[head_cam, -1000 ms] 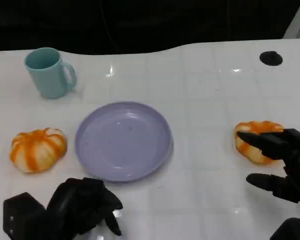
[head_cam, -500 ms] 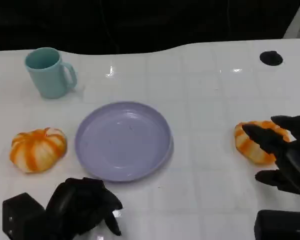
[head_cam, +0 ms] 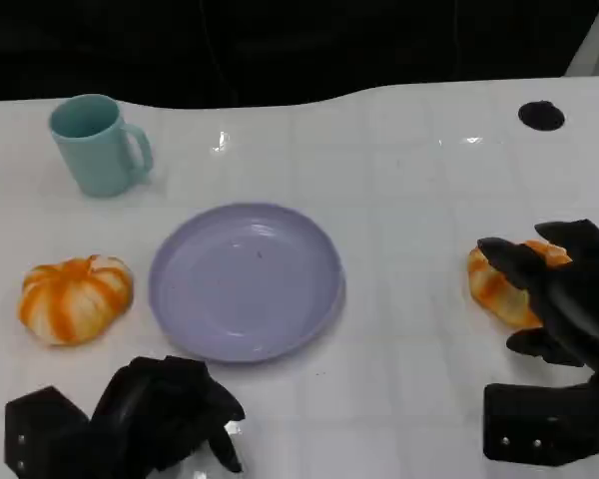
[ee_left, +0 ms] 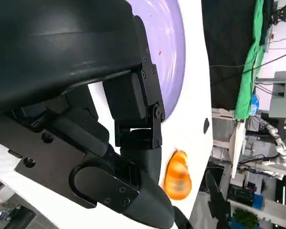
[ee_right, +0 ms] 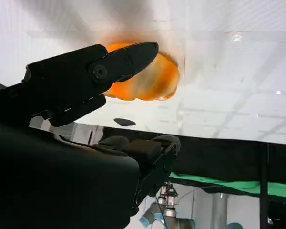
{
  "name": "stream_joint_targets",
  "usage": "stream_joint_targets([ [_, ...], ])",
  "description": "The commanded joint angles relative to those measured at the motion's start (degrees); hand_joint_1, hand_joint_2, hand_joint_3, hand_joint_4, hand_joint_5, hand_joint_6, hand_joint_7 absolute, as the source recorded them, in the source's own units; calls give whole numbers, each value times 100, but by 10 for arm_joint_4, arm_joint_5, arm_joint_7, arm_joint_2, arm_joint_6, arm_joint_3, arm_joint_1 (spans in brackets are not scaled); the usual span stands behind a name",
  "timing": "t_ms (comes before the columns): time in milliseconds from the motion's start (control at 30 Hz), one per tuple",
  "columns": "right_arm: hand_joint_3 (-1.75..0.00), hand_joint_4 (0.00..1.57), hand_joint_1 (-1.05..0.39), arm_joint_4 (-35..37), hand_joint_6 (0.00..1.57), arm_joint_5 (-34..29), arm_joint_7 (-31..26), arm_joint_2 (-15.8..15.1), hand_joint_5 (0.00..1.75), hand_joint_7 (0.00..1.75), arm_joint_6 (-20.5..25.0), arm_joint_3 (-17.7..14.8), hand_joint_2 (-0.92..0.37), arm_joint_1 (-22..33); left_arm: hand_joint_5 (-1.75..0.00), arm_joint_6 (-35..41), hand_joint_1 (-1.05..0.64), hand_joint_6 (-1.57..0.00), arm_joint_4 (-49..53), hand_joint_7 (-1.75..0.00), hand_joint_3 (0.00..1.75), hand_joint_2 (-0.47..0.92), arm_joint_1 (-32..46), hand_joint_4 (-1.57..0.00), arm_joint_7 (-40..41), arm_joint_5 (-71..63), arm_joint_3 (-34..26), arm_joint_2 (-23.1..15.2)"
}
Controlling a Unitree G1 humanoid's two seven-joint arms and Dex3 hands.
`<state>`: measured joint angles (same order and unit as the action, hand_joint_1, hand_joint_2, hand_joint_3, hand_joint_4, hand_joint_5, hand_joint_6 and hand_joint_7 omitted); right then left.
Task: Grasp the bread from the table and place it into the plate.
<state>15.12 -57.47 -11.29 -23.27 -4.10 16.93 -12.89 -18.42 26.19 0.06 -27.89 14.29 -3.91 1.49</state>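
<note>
On the white bench (head_cam: 399,180) we see two orange-and-white striped breads: one bread at the right (head_cam: 499,289), at about 3 o'clock from the plate (head_cam: 246,280), and a left bread (head_cam: 75,297) at about 9 o'clock from it, both lying on the bench surface and apart from the plate. The lavender plate sits near the middle with nothing in it. Our right hand (head_cam: 559,299) is at the right bread, its fingers (head_cam: 514,261) spread and arched over the bread's top and near side; from the head view we cannot tell whether they press on it, and in the right wrist view one finger (ee_right: 109,67) crosses in front of the bread (ee_right: 152,81) while the others stay curled apart from it, so the hand reads as released, not grasping. Our left hand (head_cam: 165,409) rests low at about 7 o'clock from the plate, its fingers curled in and clenched on nothing. A teal mug (head_cam: 98,145) stands upright at about 10 o'clock from the plate, handle to the right. A small black disc (head_cam: 540,116) lies at the far right of the bench.
</note>
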Motion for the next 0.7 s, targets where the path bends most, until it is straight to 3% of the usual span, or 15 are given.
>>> stream_joint_targets([
  [33, 0, 0, -43, 51, 32, 7, -16, 1, 48, 0, 10, 16, -80, -34, -91, 2, -105, -157, -5, -49, 0, 79, 7, -150, -1, 3, -2, -7],
  [467, -1, 5, -43, 201, 32, 23, -56, 11, 43, 0, 18, 60, -83, -110, -92, 1, -105, -157, -9, -49, 0, 79, 10, -150, 0, 2, -1, -7],
  [567, 0, 18, -42, 238, 37, 28, -64, 14, 33, 1, 17, 72, -85, -126, -92, 1, -105, -157, -11, -49, 0, 79, 12, -150, 2, 1, -1, -7],
  [700, 0, 61, -34, 305, 57, 39, -102, 23, 22, 3, 4, 83, -87, -148, -92, -2, -105, -157, -9, -49, 1, 80, 11, -150, 2, -1, 0, -7],
])
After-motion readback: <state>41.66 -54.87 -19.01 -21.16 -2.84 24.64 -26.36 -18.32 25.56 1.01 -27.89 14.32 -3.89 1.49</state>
